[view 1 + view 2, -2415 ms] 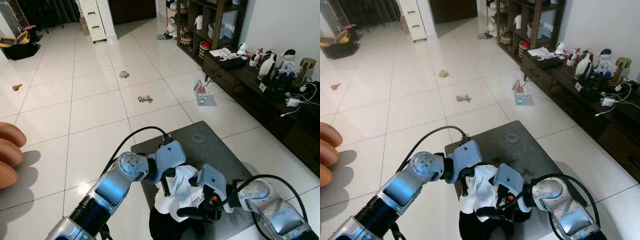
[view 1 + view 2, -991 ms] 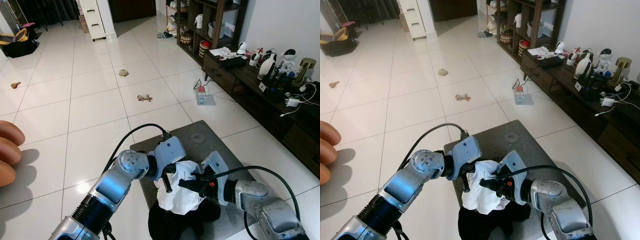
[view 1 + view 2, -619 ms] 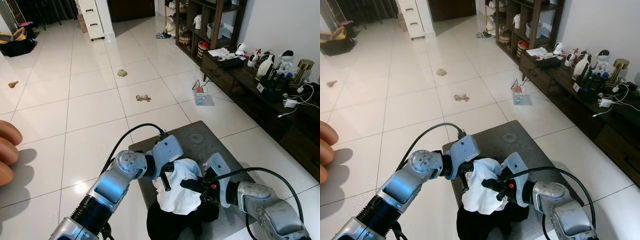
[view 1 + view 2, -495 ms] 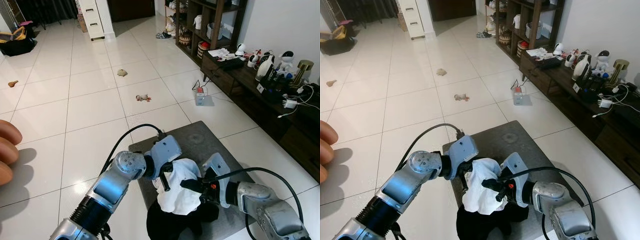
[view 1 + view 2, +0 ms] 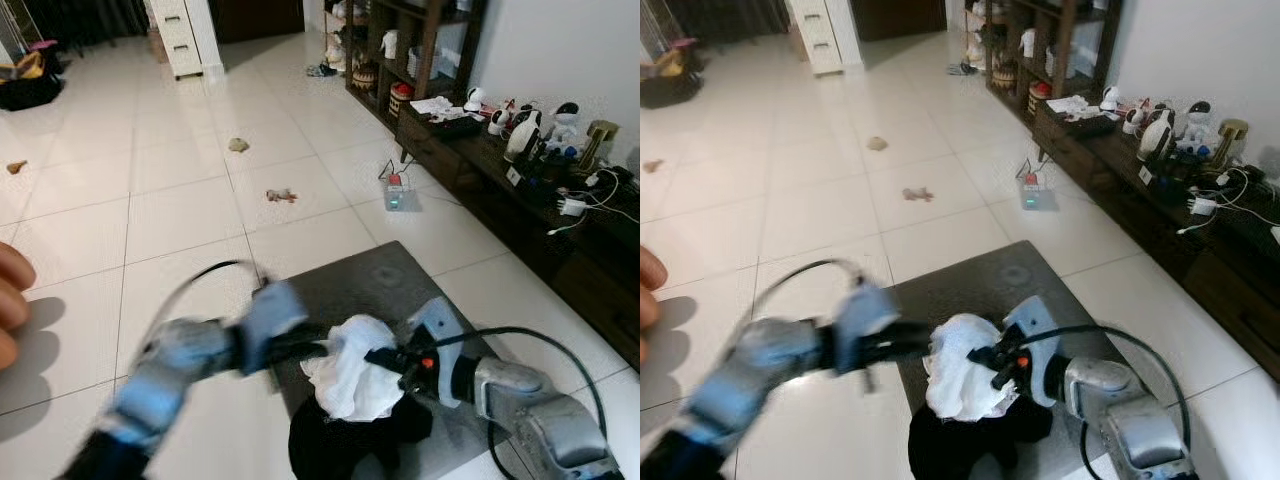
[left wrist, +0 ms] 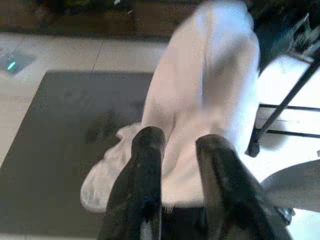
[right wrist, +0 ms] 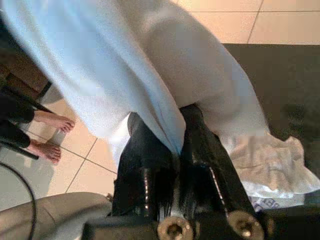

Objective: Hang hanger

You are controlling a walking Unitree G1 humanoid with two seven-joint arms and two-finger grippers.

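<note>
Here the right gripper (image 7: 175, 150) is clamped on a white cloth (image 5: 352, 375) above the grey mat (image 5: 370, 285); the left gripper (image 6: 177, 150), blurred, has its fingers apart just beside the cloth.

Left arm has swung out leftward, now motion-blurred; left gripper (image 6: 177, 145) has pulled back off the white cloth (image 5: 352, 378), fingers parted w/ nothing between. Right gripper (image 5: 990, 362) still pinches the cloth, which now sits a bit further left over the dark mat (image 5: 385, 285).
</note>
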